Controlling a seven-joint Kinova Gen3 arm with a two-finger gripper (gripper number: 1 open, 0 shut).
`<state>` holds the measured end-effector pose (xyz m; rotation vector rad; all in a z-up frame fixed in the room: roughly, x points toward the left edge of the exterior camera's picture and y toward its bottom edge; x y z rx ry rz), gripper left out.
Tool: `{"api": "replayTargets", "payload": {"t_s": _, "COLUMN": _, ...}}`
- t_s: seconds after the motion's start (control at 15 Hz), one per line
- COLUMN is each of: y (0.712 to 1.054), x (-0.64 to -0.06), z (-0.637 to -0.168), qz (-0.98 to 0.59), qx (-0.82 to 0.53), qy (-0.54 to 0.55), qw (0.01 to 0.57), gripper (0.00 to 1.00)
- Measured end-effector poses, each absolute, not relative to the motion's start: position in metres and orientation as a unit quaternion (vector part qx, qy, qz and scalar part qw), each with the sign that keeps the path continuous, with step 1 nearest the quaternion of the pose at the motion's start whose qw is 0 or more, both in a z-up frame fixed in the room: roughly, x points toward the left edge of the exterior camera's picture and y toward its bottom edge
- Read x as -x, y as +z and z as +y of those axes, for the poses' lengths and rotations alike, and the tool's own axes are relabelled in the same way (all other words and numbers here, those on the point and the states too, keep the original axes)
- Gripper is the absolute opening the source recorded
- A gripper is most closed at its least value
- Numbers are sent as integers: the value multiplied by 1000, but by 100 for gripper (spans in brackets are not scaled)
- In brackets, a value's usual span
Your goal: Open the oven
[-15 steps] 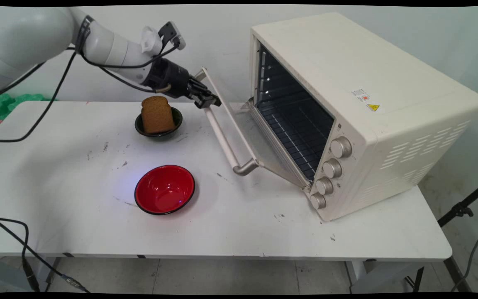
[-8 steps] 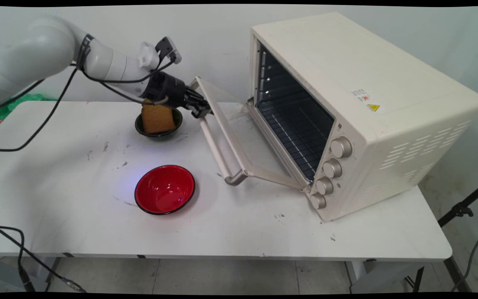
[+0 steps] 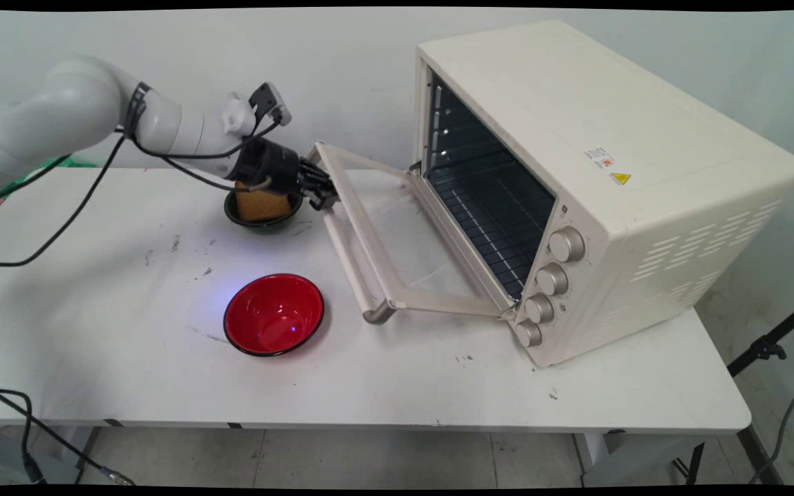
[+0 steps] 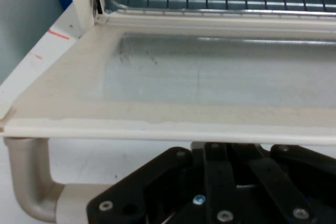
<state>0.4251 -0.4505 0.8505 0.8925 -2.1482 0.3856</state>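
Observation:
My gripper (image 3: 321,196) is shut on the far end of the oven door handle (image 3: 352,265). The cream toaster oven (image 3: 576,138) stands on the right of the table, and its glass door (image 3: 397,241) hangs partly lowered, its outer edge well above the tabletop. In the hand view the door's edge (image 4: 168,124) crosses right above my black linkage and hides the fingertips. The handle's curved bracket (image 4: 26,192) shows at lower left. Behind my wrist, a slice of brown bread (image 3: 259,203) stands in a small dark bowl (image 3: 259,222), partly hidden by the hand.
A red bowl (image 3: 273,314) with nothing in it sits on the white table (image 3: 438,386) to the left of the door's near corner. The wire rack (image 3: 486,220) shows inside the oven. Black cables hang from the arm on the left.
The oven door has swung down further but is still tilted. My gripper has moved down and left with the handle, and now covers part of the bread.

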Motion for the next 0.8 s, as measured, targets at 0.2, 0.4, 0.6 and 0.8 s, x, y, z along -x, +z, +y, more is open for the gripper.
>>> {"api": "replayTargets", "payload": {"t_s": 0.2, "y": 841, "x": -431, "z": -448, "qz": -842, "qx": -350, "qy": 150, "qw": 382, "gripper": 0}}
{"api": "replayTargets", "payload": {"t_s": 0.4, "y": 829, "x": -438, "z": -445, "qz": -842, "qx": -350, "qy": 147, "qw": 383, "gripper": 0}}
{"api": "replayTargets", "payload": {"t_s": 0.6, "y": 821, "x": -444, "z": -444, "qz": -843, "qx": -348, "qy": 145, "qw": 384, "gripper": 0}}
{"api": "replayTargets", "payload": {"t_s": 0.8, "y": 815, "x": -451, "z": -442, "qz": -843, "qx": -345, "qy": 145, "qw": 386, "gripper": 0}}
